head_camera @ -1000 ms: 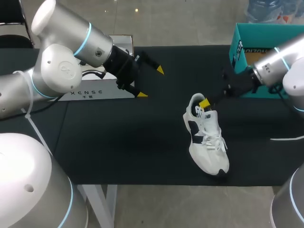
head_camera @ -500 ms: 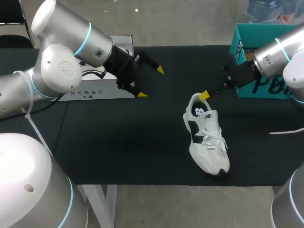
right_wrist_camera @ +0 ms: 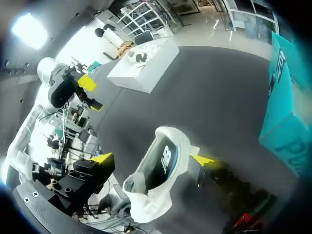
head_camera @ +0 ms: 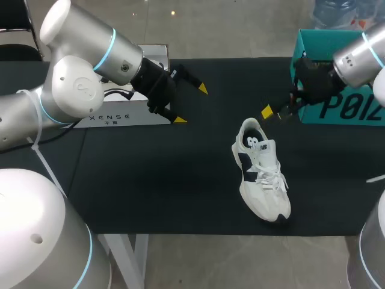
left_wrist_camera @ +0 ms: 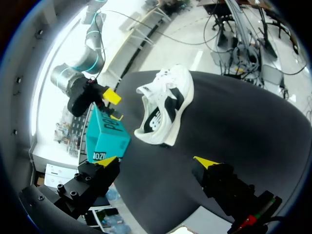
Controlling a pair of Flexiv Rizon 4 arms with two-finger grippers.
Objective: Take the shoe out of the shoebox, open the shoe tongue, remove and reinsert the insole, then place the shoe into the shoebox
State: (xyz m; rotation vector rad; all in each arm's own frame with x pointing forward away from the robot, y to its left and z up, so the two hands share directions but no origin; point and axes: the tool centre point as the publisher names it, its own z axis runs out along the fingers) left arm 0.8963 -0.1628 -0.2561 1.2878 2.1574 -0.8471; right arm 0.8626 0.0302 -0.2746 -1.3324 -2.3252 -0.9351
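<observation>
Shoe (head_camera: 261, 171) is out of the shoebox (head_camera: 352, 111), upright on its sole on the worktop (head_camera: 150, 180), right of centre toward the near edge. Long axis runs far-to-near: heel opening faces the far edge, toe points at the near edge, slightly right.

Your right gripper (head_camera: 278, 109) hangs released, fingers spread, just past the heel on the far side, between shoe and shoebox, no contact. Left gripper (head_camera: 191, 105) is also spread and empty, well apart by the white box (head_camera: 129, 114) at the far left. So the right arm is the nearer one.

The tongue sits under the laces (head_camera: 269, 178), toe-ward from your right gripper.

Shoe: soft white upper, dark side panel, white laces, padded collar. It will likely give under a pinch. Shoebox: teal card, stiff, far right corner.
</observation>
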